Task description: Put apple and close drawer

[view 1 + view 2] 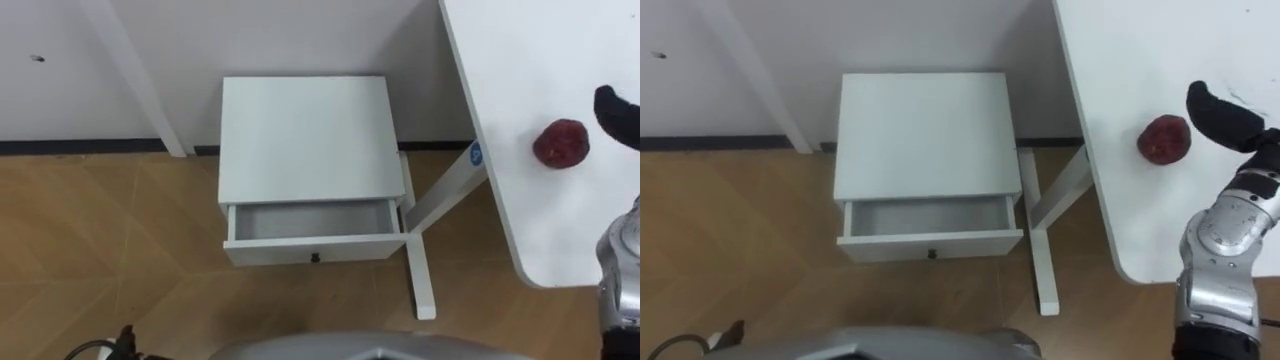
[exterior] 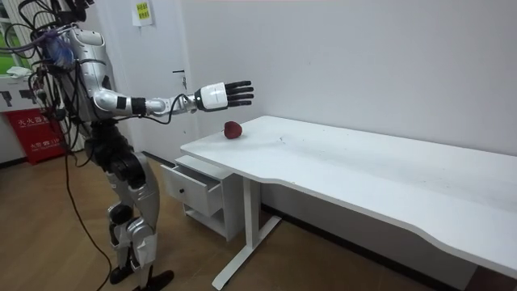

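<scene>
A dark red apple [image 1: 561, 145] [image 1: 1165, 139] lies on the white table [image 1: 530, 60] near its left edge, at my right. My right hand [image 1: 1225, 115] [image 2: 226, 94] hovers over the table just beyond the apple, open with fingers stretched out and apart from the fruit. In front of me a small white cabinet [image 1: 305, 140] stands against the wall, and its drawer [image 1: 310, 232] [image 2: 194, 186] is pulled out and empty, with a small dark knob on its front.
The table's white leg and foot [image 1: 420, 265] stand right beside the cabinet's right side. A white door frame stands at the wall to the left. Bare wooden floor spreads left of the cabinet. A red sign [image 2: 36, 133] stands behind me.
</scene>
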